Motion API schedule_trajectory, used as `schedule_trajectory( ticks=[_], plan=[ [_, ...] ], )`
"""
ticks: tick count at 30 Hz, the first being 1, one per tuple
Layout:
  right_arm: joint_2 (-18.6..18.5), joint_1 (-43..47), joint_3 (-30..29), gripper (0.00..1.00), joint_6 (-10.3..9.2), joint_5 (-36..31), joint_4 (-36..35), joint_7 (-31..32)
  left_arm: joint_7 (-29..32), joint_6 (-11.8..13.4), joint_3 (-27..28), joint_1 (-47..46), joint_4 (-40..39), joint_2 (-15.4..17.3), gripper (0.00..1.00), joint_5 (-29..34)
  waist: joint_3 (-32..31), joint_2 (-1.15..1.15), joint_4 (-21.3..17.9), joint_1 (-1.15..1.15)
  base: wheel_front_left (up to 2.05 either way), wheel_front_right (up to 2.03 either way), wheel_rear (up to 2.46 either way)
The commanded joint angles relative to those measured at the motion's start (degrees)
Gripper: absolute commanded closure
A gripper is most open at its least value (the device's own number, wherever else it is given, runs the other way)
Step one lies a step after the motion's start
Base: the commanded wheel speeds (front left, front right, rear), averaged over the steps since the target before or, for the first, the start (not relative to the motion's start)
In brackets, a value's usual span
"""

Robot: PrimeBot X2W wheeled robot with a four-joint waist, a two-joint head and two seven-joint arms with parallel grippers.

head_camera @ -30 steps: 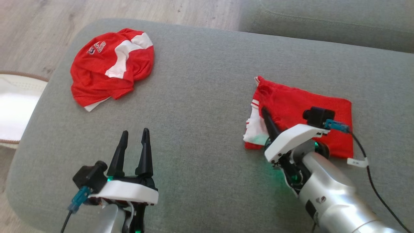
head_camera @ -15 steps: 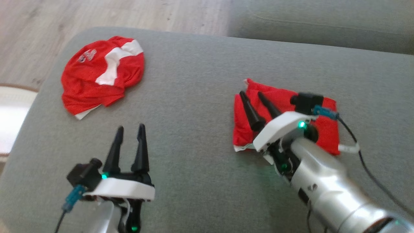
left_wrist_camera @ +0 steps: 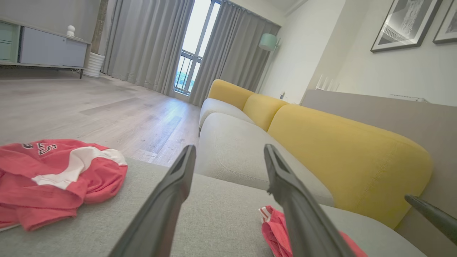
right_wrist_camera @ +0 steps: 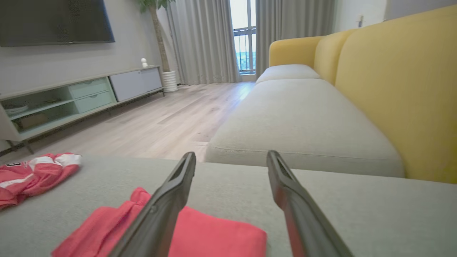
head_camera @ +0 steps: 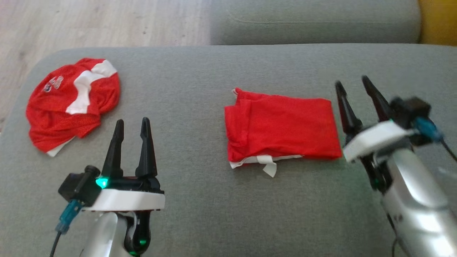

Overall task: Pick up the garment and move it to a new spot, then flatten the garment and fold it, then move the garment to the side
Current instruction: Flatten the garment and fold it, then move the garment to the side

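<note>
The folded garment [head_camera: 280, 130] is lying flat near the middle of the grey cushion [head_camera: 200, 207], a tidy red rectangle with a white tab [head_camera: 270, 168] poking out from under its near edge. The right claw [head_camera: 351, 81] is hovering just beside the garment's right edge, its fingers spread wide and gripping nothing. I'm guessing it is sitting there because that edge is the handiest one to take hold of or slide. The left claw [head_camera: 132, 122] is waiting well apart on the other side, also wide and empty, leaving the cloth unobstructed. Off at the cushion's far left corner a crumpled jersey [head_camera: 71, 103], red with white panels, is sitting in a heap. To my eye the folding is looking finished, so what is remaining is shifting the bundle aside. A careless pinch is risking pulling the layers open.
</note>
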Motion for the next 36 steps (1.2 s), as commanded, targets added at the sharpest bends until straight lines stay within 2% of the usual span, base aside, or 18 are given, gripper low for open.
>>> schedule_trajectory(
  ticks=[1, 4, 7, 11, 16, 28, 32, 36],
  plan=[
    [0.22, 2.12, -1.71, 0.00, -0.04, -2.40, -4.28, -0.60, -0.29, -0.32, 2.30, -0.81, -2.34, 0.34, 0.00, 1.17, 0.12, 0.00, -1.19, 0.00, 0.00, 0.00, 0.00],
    [1.10, 7.73, -6.99, 0.00, -0.04, -7.05, -10.15, -0.60, -0.29, -0.32, 2.52, -0.31, -2.52, 0.28, 0.00, 2.93, 0.31, 0.00, -2.34, 0.00, 0.00, 0.00, 0.00],
    [3.70, 12.84, -11.71, 0.00, -0.04, -10.32, -15.40, -0.60, -0.29, -0.32, 2.70, 0.50, -2.66, 0.14, 0.00, 3.88, 0.47, 0.00, -3.18, 0.00, 0.00, 0.00, 0.00],
    [6.54, 18.25, -14.66, 0.00, -0.04, -14.49, -20.69, -0.61, -0.29, -0.32, 3.49, 1.66, -2.75, -0.06, 0.00, 5.55, 0.65, 0.00, -3.83, 0.00, 0.00, 0.00, 0.00],
    [8.74, 21.42, -16.67, 0.00, -0.04, -16.81, -23.26, -0.61, -0.29, -0.32, 3.79, 2.51, -2.57, -0.35, 0.00, 6.70, 0.74, 0.00, -3.88, 0.00, 0.00, 0.00, 0.00],
    [9.65, 19.60, -18.98, 0.00, -0.04, -18.65, -22.57, 0.83, -0.29, -0.32, 1.92, 1.12, -2.42, -0.52, 0.00, 6.43, 3.03, 0.00, -1.93, 0.00, 0.00, 0.00, 0.00],
    [9.77, 17.17, -19.89, 0.00, -0.04, -19.50, -19.46, 2.37, -0.29, -0.32, 0.28, -0.32, -2.04, -0.54, 0.00, 6.27, 5.08, 0.00, -0.51, 0.00, 0.00, 0.00, 0.00],
    [9.79, 13.63, -20.44, 0.00, -0.04, -17.06, -13.78, 4.77, -0.29, -0.32, -1.06, -1.79, -0.45, -0.54, 0.00, 5.66, 7.33, 0.00, 1.01, 0.00, 0.00, 0.00, 0.00]
  ],
)
